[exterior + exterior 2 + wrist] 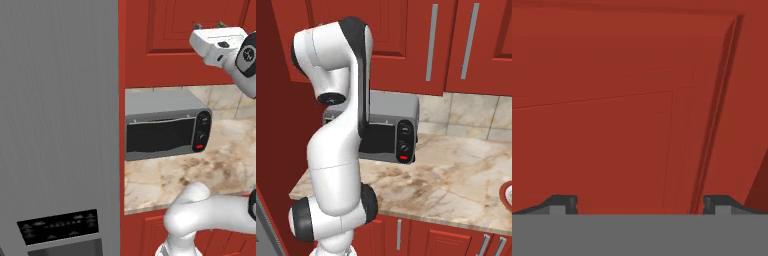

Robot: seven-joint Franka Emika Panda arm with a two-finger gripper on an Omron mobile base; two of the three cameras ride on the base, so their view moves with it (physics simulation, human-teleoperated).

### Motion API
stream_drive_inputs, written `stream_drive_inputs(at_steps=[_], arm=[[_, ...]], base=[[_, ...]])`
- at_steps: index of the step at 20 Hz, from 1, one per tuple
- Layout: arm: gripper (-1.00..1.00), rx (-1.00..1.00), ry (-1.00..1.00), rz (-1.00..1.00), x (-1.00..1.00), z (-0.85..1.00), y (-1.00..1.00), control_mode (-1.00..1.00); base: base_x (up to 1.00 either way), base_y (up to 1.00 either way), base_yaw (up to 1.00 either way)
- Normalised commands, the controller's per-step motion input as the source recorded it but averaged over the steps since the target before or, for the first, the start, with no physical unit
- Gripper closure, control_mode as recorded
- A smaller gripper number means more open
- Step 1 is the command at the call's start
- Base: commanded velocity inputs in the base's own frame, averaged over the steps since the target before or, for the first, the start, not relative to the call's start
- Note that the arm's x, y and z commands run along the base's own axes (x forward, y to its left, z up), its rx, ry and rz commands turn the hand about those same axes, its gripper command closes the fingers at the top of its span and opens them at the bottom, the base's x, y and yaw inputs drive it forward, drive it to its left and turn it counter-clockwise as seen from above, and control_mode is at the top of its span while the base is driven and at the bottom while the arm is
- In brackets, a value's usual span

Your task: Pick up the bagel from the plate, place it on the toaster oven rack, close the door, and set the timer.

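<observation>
Reading the left base view from left to right, we meet first the grey refrigerator, whose tall flank walls off the left end of the bench. Just beside it, pushed back under the red cabinets, stands the toaster oven. Its door, a dark glass panel in a grey frame, stands upright and shut, so the toaster oven rack behind it is hidden from us. The control knobs sit in a column at the oven's right edge, within reach from the open side of the bench.

Further right and high up, the gripper hovers well above the oven and points toward a cabinet door. In the hand view we see its two dark fingertips standing wide apart with nothing but red panel between them, so we take the gripper to be open and empty. We judge this raised pose to be a resting posture, clear of the bench, from which the arm can swing either way.

At the far right edge of the right base view, a red and white rim peeks into the picture on the bench, well apart from the oven. We suspect this is the plate, but the bagel itself cannot be made out. By our reckoning no step of the task is yet done.
</observation>
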Motion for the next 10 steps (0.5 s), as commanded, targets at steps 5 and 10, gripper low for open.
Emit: stream_drive_inputs(at_steps=[5,10], arm=[[-1.00,0.46,-0.59,0.29,0.07,0.18,0.17,-1.00],[-1.00,0.47,-0.50,0.30,0.39,-0.18,0.43,-1.00]], base=[[0.00,0.00,0.00],[0.00,0.00,0.00]])
